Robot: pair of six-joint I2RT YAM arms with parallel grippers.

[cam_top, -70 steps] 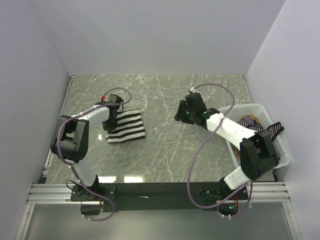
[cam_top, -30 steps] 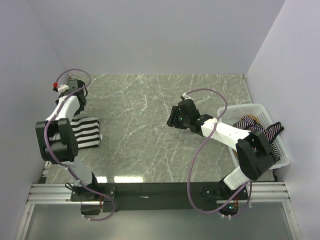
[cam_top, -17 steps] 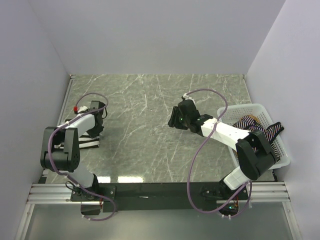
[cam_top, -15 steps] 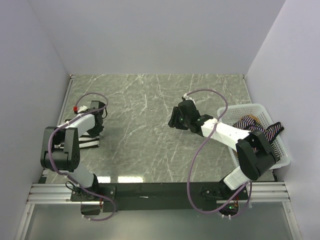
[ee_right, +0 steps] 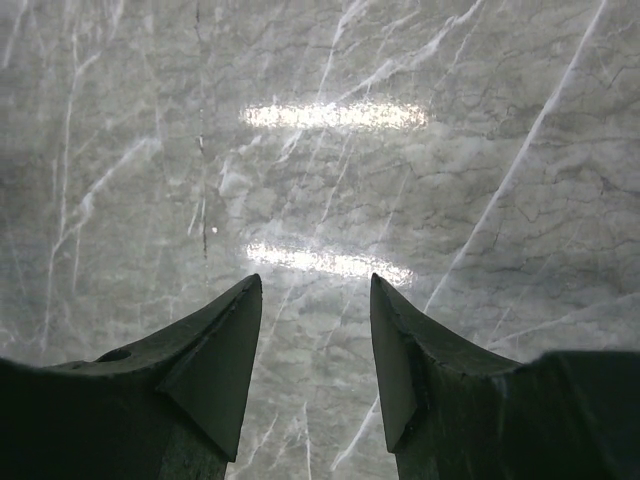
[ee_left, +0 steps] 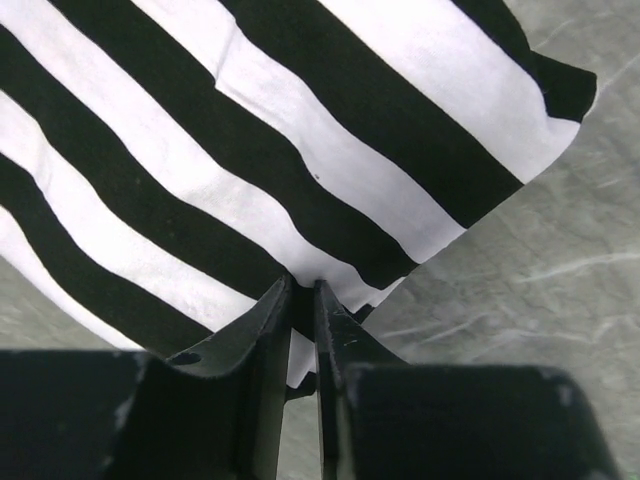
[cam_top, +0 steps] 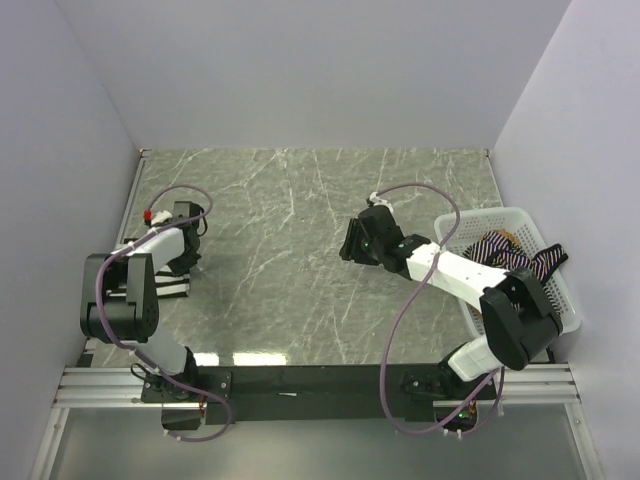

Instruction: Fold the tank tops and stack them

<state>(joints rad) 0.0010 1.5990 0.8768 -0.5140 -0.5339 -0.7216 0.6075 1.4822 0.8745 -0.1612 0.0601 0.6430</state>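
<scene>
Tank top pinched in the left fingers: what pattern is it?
The tank top has bold black-and-white stripes, clearest in the left wrist view.

No words, numbers, labels or brand marks could be read in any view. The striped tank top (ee_left: 250,150) carried only its black and white bands, and the white mesh basket (cam_top: 485,213) and marble table (ee_right: 320,180) bore no legible marking.

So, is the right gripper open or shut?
Open. The right wrist view shows the right gripper with a wide gap, only marble table seen through it.
</scene>
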